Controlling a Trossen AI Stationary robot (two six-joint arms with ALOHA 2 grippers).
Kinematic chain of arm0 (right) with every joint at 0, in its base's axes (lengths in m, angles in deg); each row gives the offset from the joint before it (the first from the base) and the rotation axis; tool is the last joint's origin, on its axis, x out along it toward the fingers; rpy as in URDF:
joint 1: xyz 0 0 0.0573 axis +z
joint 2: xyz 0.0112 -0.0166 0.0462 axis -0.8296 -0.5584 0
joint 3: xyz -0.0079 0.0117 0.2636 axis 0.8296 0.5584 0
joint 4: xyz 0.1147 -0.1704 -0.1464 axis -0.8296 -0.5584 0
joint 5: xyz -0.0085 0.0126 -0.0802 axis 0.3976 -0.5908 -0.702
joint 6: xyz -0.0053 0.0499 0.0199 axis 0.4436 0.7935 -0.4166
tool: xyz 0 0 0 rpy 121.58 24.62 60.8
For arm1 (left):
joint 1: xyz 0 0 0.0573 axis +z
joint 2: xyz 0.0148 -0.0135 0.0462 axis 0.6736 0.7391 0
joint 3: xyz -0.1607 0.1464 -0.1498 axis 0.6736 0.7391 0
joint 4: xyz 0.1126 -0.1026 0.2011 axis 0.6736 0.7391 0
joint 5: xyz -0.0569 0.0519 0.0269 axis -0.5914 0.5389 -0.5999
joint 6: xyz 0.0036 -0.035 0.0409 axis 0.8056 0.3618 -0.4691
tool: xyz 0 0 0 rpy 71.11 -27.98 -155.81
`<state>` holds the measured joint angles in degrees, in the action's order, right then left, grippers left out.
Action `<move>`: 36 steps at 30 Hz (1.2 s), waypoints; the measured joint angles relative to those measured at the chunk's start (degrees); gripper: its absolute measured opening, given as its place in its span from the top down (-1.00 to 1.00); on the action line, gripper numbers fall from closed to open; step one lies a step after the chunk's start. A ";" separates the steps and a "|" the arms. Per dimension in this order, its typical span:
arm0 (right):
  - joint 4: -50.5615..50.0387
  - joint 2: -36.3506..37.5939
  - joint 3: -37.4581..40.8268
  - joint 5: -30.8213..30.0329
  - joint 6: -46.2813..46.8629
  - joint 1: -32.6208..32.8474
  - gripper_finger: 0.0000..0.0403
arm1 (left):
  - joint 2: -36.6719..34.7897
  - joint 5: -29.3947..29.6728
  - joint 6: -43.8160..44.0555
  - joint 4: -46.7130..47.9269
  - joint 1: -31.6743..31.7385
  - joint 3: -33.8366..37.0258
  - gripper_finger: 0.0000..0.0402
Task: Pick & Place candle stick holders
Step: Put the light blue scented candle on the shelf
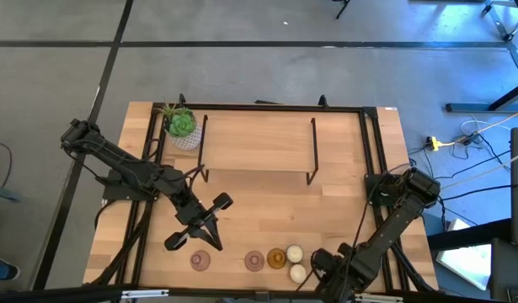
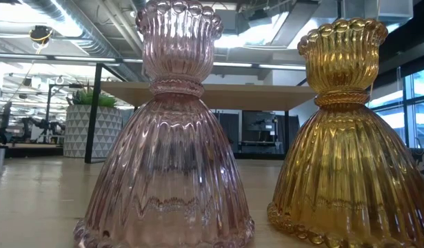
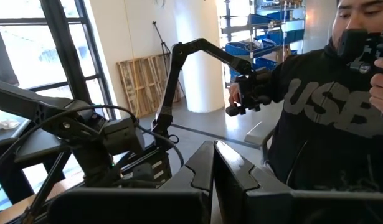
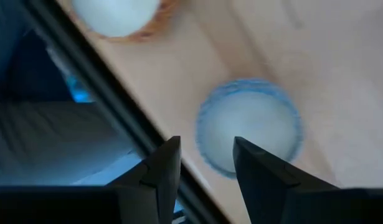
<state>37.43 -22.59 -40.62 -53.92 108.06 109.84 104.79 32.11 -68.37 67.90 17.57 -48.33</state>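
Along the table's near edge stand two pink glass holders [image 1: 200,260] [image 1: 254,260], an amber glass one [image 1: 276,257] and two cream-white round ones [image 1: 294,252] [image 1: 297,272], each on its base. The low view shows one pink holder [image 2: 170,131] and the amber one [image 2: 349,138] up close. My right gripper [image 1: 319,263] is open near the table's near edge, its fingers pointing down. In its wrist view [image 4: 207,146] it hovers over a cream-white holder [image 4: 250,134]. My left gripper [image 1: 198,225] is shut and empty [image 3: 214,163], above the table just behind the left pink holder.
A green plant in a white pot [image 1: 182,128] stands at the far left. A wooden shelf on thin black bars [image 1: 259,139] spans the far half. A black frame rail [image 4: 116,124] runs along the near edge beside the white holders. A person [image 3: 328,106] is at the table's near side.
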 joint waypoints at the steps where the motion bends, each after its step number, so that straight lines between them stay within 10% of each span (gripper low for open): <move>1: 0.62 0.00 0.00 0.73 0.02 -0.02 0.26 | 0.00 0.01 -0.02 0.00 0.00 0.00 0.98; 20: -6.04 0.02 -4.02 11.97 3.52 0.80 -0.02 | 0.00 0.04 -0.02 0.36 0.00 0.00 0.98; 36: -10.72 -0.86 -4.02 3.84 5.02 1.28 -0.67 | 0.00 0.04 0.02 0.42 0.00 0.00 0.98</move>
<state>26.71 -23.45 -44.64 -50.08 113.08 111.12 104.79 32.15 -68.35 68.32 17.57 -48.33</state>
